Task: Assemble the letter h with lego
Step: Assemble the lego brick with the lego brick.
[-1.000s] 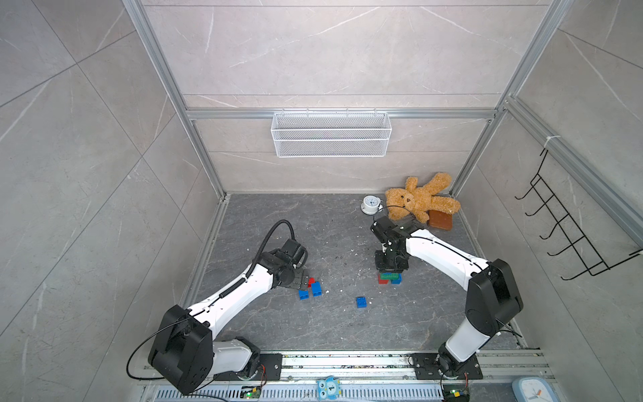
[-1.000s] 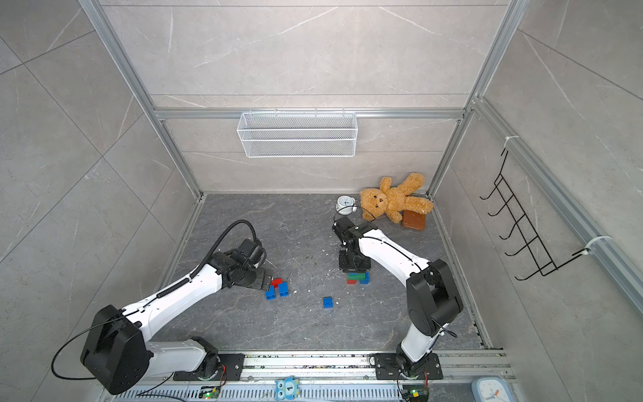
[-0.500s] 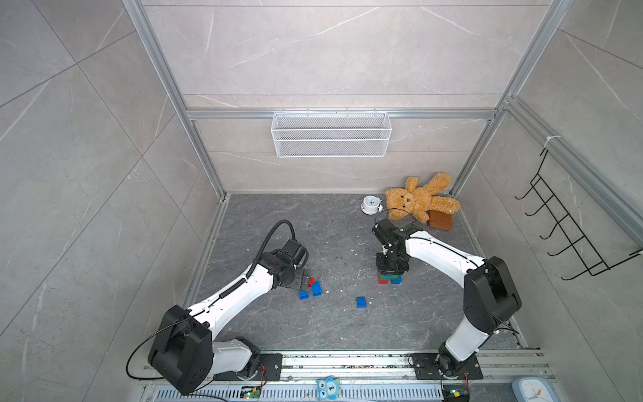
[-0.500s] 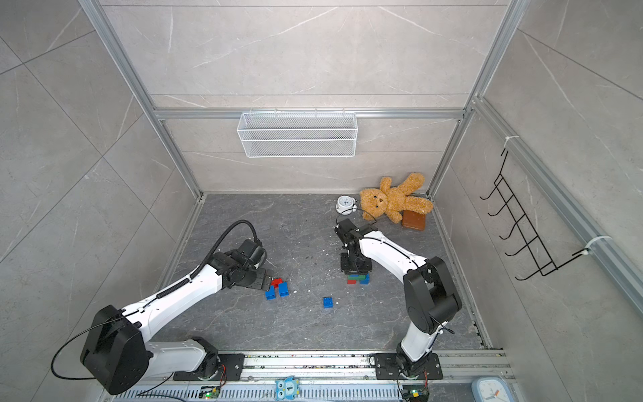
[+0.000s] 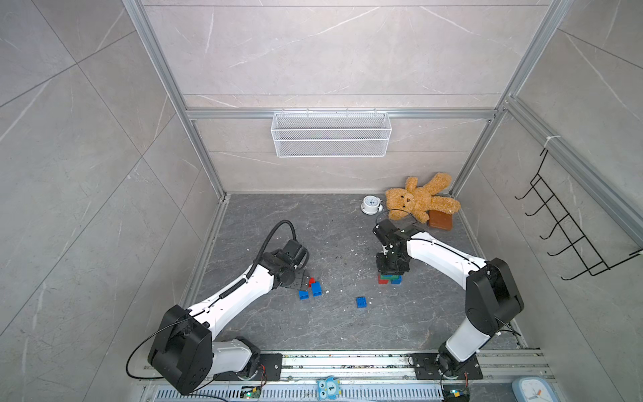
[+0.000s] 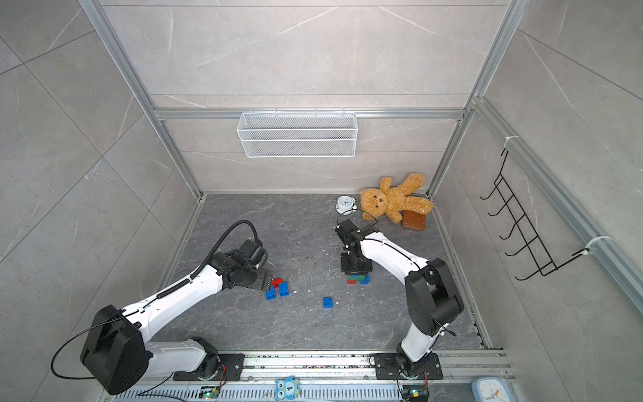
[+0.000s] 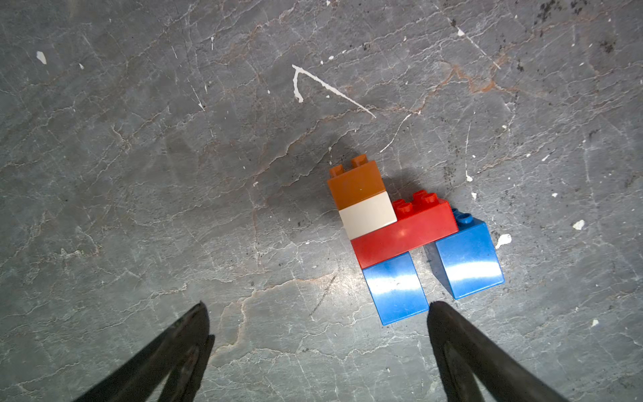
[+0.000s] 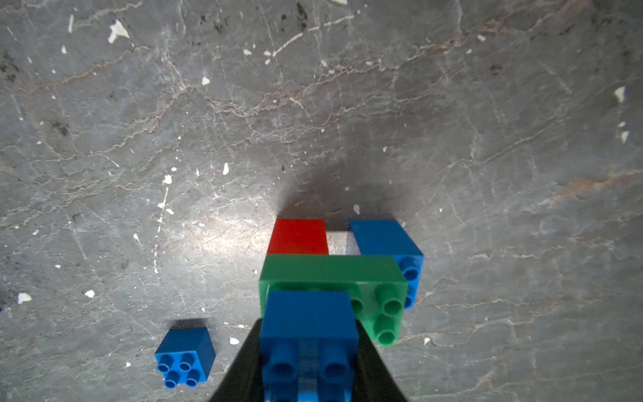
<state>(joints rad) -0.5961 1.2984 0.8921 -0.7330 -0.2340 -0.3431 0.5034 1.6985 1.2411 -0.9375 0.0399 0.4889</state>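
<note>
Key relation: the blue brick (image 8: 308, 309) sits right between the fingers (image 8: 374, 362) of the right gripper (image 8: 309, 330), straight under the wrist and on top of the green brick (image 8: 330, 269). There is no need to reach for it.
Right fingers: closed on the blue brick, one on each side face.
Clock: 12 o'clock is the back wall (image 5: 330, 174), seen in both top views.
Long axis: the green brick runs 9 to 3 o'clock. I judge the blue brick covers its 9 o'clock end, over the red brick (image 8: 298, 236). The 3 o'clock end rests on the blue leg (image 8: 382, 238), its studs bare.
Seating: I cannot tell whether the blue brick is pushed fully home, though it looks down on the studs.
Where: the stack (image 5: 389, 278) stands at about 3 o'clock from the middle of the floor (image 5: 330, 243).
Nearer arm: the right one is on it. The left gripper (image 7: 318, 308) is spread wide and empty at about 9 o'clock, well apart from the stack.
Second build: it lies on its side just beside the left fingers. An orange brick (image 7: 356, 184) sits on a white brick (image 7: 367, 215) at one end of a red bar (image 7: 405, 233), which spans two blue legs (image 7: 396, 292). It already reads as an h.
Spare: a loose blue brick (image 5: 361, 301) lies studs up at about 8 o'clock from the stack, apart from it.
Look: the bricks are glossy hard plastic. Two legs with a gap, a crossbar and a short stem give an h.
Risk: a push over one leg could tip the stack.
</note>
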